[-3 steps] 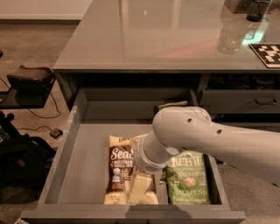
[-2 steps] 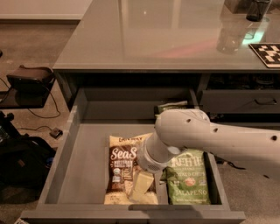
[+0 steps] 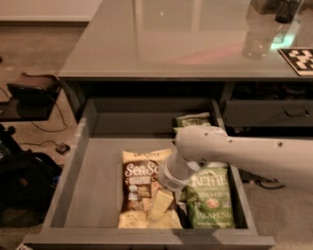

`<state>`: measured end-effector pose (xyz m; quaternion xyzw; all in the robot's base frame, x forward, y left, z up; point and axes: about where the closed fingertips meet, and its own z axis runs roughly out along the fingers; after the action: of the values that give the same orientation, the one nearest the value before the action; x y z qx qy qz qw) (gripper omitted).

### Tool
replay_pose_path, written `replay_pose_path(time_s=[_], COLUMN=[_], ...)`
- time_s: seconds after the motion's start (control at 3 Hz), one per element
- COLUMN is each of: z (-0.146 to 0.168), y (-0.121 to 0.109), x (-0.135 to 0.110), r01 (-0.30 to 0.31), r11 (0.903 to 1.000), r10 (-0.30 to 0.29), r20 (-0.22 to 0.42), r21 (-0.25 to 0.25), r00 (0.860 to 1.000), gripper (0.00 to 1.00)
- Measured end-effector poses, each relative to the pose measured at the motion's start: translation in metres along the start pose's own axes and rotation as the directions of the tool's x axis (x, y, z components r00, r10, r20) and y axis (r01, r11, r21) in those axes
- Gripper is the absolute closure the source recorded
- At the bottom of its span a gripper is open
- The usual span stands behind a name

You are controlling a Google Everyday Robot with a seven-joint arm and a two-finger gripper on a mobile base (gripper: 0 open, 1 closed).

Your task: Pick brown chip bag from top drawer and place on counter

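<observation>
Cream plastic marks the end effector point(image 3: 160, 207), which hangs low inside the pulled-out top drawer point(image 3: 93, 185) at the end of a white arm point(image 3: 244, 154) reaching in from the right. It sits over the lower right part of the brown chip bag point(image 3: 138, 181), either touching it or just above it; I cannot tell which, nor how wide it stands or whether it grips anything. The bag lies flat on the drawer floor, under and to the left of the end effector, label up, with its yellow bottom edge toward the drawer front.

Just right of the end effector lies a green jalapeño chip bag point(image 3: 211, 202), edge to edge with the brown one and partly covered by the arm. Farther back, beyond the arm, a second green bag point(image 3: 192, 120) leans at the drawer's rear wall.

Above and behind spreads the desk point(image 3: 161, 44), a smooth grey top with a soft sheen and pale reflections. Far up to the right on it stand a clear container point(image 3: 257, 41), a dark object point(image 3: 287, 10) and a black-and-white marker tile point(image 3: 298, 59). Below that edge, to the right, is a slightly open drawer point(image 3: 266, 113) with a handle.

Well off to the left, brownish carpet point(image 3: 44, 44) covers the floor, carrying a dark case point(image 3: 32, 88), loose cables point(image 3: 46, 134) and a black bag point(image 3: 22, 180).
</observation>
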<state>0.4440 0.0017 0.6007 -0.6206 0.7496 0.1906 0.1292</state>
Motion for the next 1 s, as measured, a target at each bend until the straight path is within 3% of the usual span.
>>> replay_pose_path(time_s=[0.33,1.0], z=[-0.0034,-0.0009], y=[0.0006,0.0035], x=[-0.0015,0.0036], r01=[0.000,-0.016], r11=[1.0000,0.9999], r10=[0.000,0.016], r20=[0.000,-0.003], r21=[0.000,-0.003], r00=[1.000,1.000], gripper=[0.00,0.42])
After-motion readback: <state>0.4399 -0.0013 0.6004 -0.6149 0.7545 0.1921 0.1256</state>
